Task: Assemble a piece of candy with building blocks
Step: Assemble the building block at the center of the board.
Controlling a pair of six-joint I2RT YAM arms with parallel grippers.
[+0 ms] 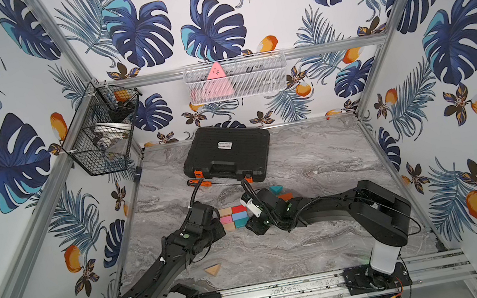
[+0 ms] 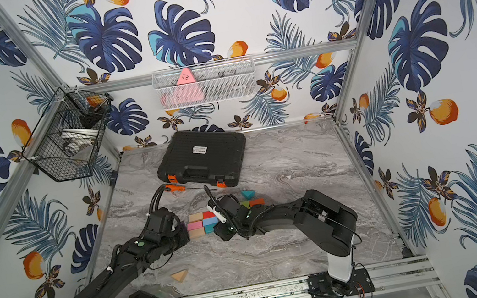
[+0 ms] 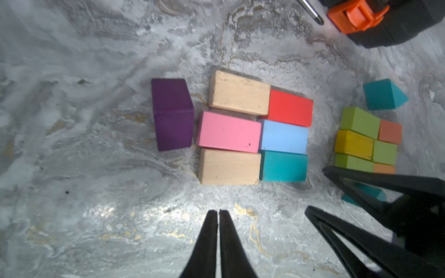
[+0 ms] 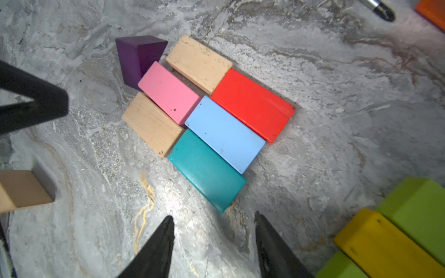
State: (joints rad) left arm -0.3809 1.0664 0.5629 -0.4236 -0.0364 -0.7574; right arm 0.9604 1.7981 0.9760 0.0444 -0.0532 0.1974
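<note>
building blocks (image 3: 228, 132) just ahead of left fingers (image 3: 207, 240), pinched together, empty; right fingers (image 4: 156, 248) parted, empty.

1. I count two plain wood bricks (image 3: 238, 92), one pink brick (image 3: 228, 132), one red brick (image 3: 290, 108), one light blue brick (image 3: 284, 136), one teal brick (image 3: 284, 166).
2. Three green bricks (image 3: 360, 121), one yellow brick (image 3: 354, 144), two orange bricks (image 3: 390, 132).
3. One purple wedge (image 3: 172, 113), one teal wedge (image 3: 384, 95), one plain wood wedge (image 1: 213, 270).
4. One half-hidden teal piece (image 3: 368, 191).
5. One screwdriver (image 1: 200, 182), one black case (image 1: 228, 155).
</note>
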